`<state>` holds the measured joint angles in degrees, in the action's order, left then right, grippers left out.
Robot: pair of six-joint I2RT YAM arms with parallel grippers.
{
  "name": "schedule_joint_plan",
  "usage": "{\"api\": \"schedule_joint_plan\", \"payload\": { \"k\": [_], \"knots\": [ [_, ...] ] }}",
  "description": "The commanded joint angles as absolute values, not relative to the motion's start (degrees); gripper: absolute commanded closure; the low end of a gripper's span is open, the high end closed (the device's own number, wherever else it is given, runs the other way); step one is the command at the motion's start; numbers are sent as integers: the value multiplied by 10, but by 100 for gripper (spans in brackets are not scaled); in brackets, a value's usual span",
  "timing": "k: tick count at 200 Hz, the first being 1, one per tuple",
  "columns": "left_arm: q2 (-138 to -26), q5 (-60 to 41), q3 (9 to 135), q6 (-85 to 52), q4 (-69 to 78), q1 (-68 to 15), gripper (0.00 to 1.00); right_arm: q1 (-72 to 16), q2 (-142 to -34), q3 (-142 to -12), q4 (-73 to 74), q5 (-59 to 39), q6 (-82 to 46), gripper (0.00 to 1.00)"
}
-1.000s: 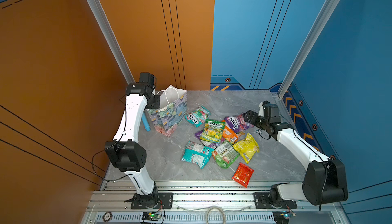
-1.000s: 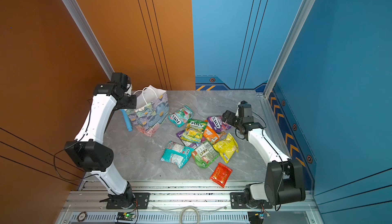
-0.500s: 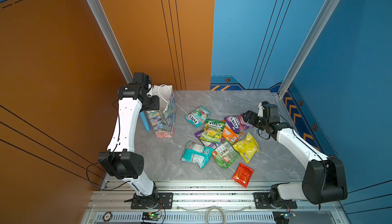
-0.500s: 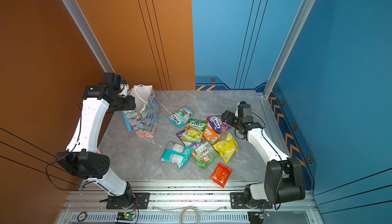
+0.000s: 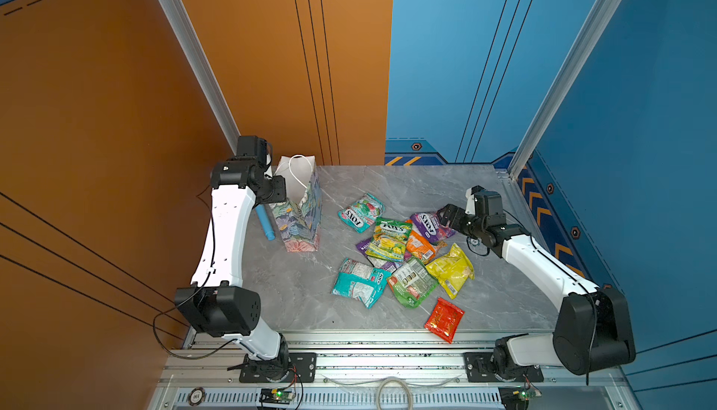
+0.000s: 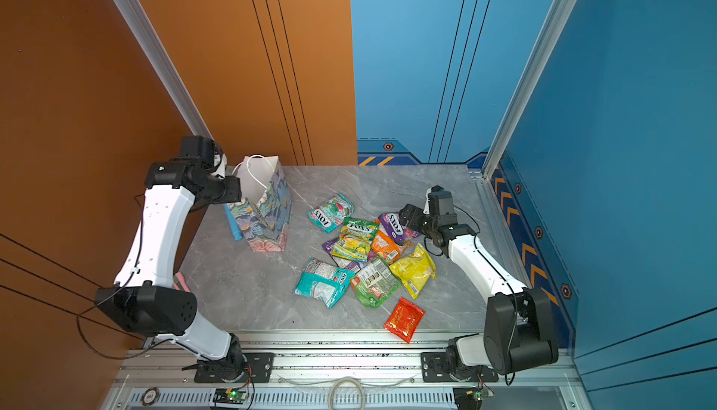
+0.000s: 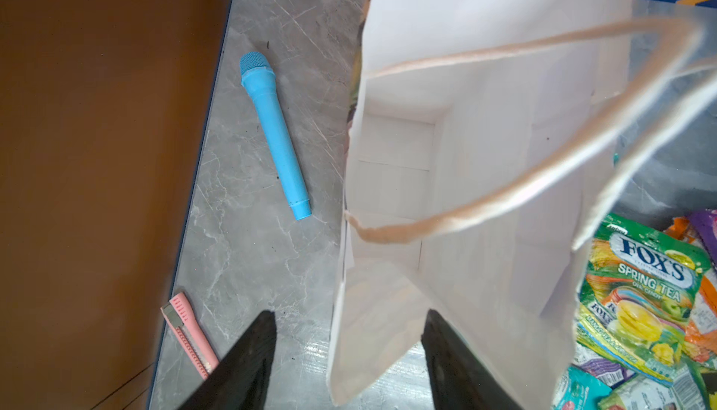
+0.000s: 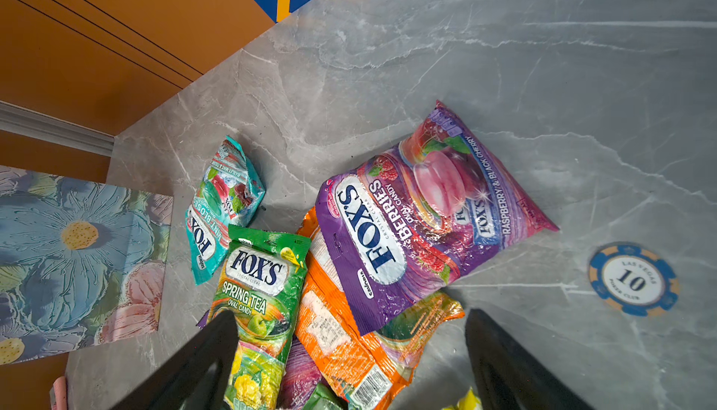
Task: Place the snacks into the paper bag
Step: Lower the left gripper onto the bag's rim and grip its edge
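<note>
Both top views look steeply down from high above the near edge of the grey marble-patterned desk point(image 5: 388, 183), facing its far edge. They take in the whole surface and show almost the same scene, shifted slightly sideways. The left wrist view sits close above the floral-print paper gift bag point(image 7: 485, 148) and looks almost straight down into its white inside, past the left claw point(image 7: 349, 313). The right wrist view looks down from close above the crinkly plastic snack packets point(image 8: 407, 225), past the right claw point(image 8: 351, 312). Both wrist views share the bag's wall and the green "Spring Tea" plastic packet point(image 7: 640, 284).
</note>
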<state>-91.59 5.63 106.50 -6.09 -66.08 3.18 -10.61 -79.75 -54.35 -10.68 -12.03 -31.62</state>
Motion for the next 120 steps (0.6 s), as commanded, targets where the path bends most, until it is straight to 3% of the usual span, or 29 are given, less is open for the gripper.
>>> {"api": "schedule_joint_plan", "payload": {
  "k": [1, 37, 78, 120],
  "knots": [
    [-911, 58, 1051, -74, -629, 44, 40, -113, -805, -555, -105, -125, -322, 7],
    [-927, 39, 1050, -75, -615, 49, 47, -125, -808, -558, -109, -120, -322, 8],
    [-943, 9, 1055, -78, -611, 50, 64, -151, -812, -561, -109, -111, -326, 9],
    [-936, 5, 1038, -77, -611, 54, 74, -174, -830, -566, -102, -121, -331, 10]
  ]
}}
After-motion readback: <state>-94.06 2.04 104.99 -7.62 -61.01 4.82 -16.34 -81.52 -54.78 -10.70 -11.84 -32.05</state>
